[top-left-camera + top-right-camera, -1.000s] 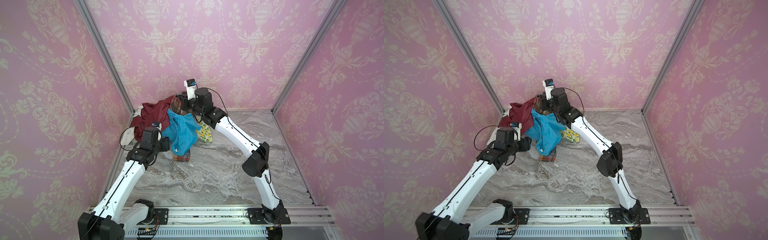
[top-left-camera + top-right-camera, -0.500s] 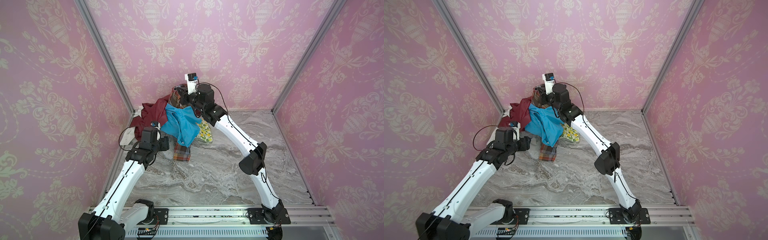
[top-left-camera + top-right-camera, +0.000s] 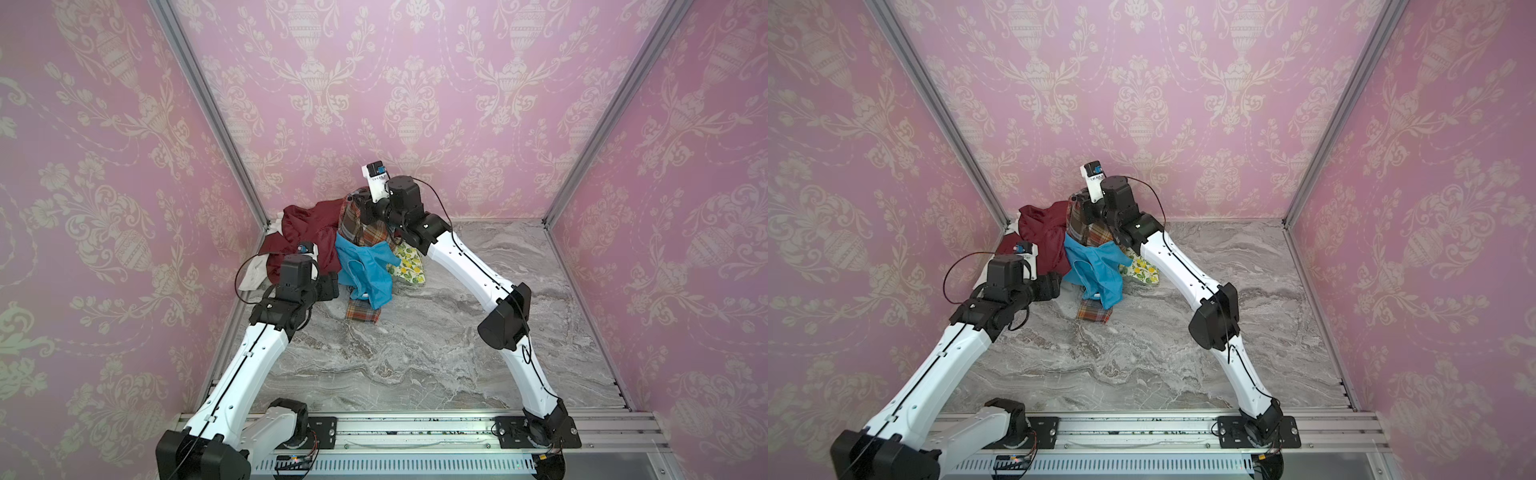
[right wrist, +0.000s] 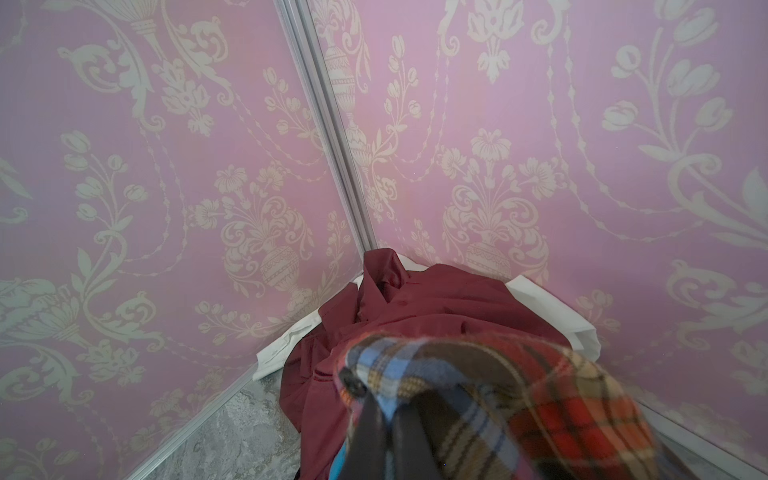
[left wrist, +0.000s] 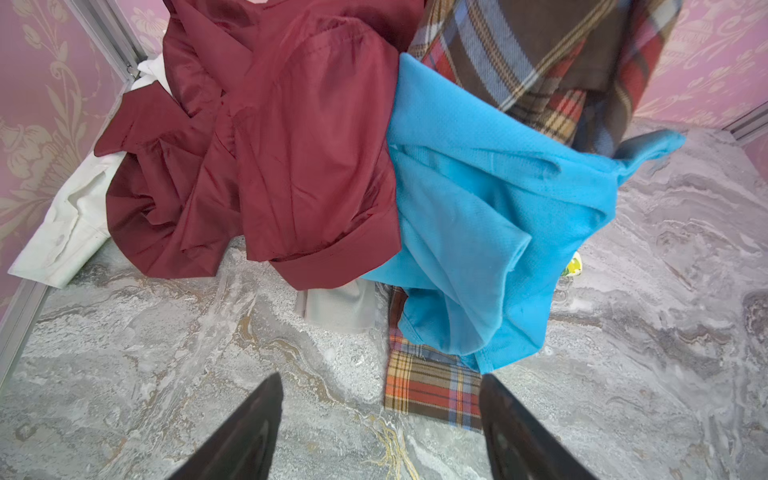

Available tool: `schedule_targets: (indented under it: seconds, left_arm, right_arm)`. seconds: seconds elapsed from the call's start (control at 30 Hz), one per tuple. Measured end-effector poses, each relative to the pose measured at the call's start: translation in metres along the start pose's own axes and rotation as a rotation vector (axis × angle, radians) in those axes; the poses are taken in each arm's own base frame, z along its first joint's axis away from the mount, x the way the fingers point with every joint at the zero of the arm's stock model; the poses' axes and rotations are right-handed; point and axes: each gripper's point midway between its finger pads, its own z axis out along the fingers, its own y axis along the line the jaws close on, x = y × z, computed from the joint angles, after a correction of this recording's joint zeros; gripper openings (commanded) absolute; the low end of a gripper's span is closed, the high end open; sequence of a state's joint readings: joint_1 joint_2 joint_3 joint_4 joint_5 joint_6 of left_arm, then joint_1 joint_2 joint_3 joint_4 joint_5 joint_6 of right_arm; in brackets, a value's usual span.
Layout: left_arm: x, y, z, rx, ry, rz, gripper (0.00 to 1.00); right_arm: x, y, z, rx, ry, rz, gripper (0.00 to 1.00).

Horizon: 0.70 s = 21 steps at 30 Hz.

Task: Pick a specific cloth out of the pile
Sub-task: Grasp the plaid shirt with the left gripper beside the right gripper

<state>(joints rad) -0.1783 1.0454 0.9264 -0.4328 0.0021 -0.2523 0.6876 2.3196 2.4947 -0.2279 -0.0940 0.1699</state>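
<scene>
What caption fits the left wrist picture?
Open left gripper hovers near plaid cloth under blue cloth, beside maroon garment.

Near and right stretches of the marble tabletop (image 3: pixel 436 365) lie bare — free passage. The pile (image 3: pixel 303 232) crowds the far left corner against the walls (image 3: pixel 324 124); the lifted plaid cloth (image 3: pixel 359 224), blue cloth (image 3: pixel 370 274) draped on it, hangs as a curtain just right of it.

The right end effector (image 3: pixel 358 204) is raised high and pinched tight on an arched arm, while the left end effector (image 5: pixel 380 384) hovers low, fingers spread.
</scene>
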Motion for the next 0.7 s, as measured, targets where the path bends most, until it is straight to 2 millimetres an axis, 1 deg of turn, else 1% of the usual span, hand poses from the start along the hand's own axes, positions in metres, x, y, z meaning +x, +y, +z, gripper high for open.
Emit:
schedule_targets:
  seconds: [0.13, 0.27, 0.43, 0.57, 0.7]
  left_arm:
    - [-0.010, -0.007, -0.007, 0.035, -0.043, -0.015, 0.81]
    - [-0.019, -0.014, -0.011, 0.072, -0.061, -0.022, 0.86]
    - [-0.043, -0.030, -0.018, 0.146, -0.120, -0.017, 0.89]
    - [-0.063, -0.044, -0.016, 0.207, -0.166, -0.008, 0.90]
    - [-0.082, -0.057, -0.007, 0.265, -0.216, 0.033, 0.90]
  right_arm:
    - [0.003, 0.004, -0.006, -0.017, 0.011, -0.041, 0.00]
    - [-0.003, 0.011, -0.015, -0.046, -0.006, -0.071, 0.00]
    - [-0.012, 0.015, -0.018, -0.067, -0.041, -0.080, 0.00]
    - [-0.004, 0.014, -0.018, -0.068, -0.039, -0.068, 0.00]
    - [0.004, 0.013, -0.020, -0.071, -0.023, -0.031, 0.00]
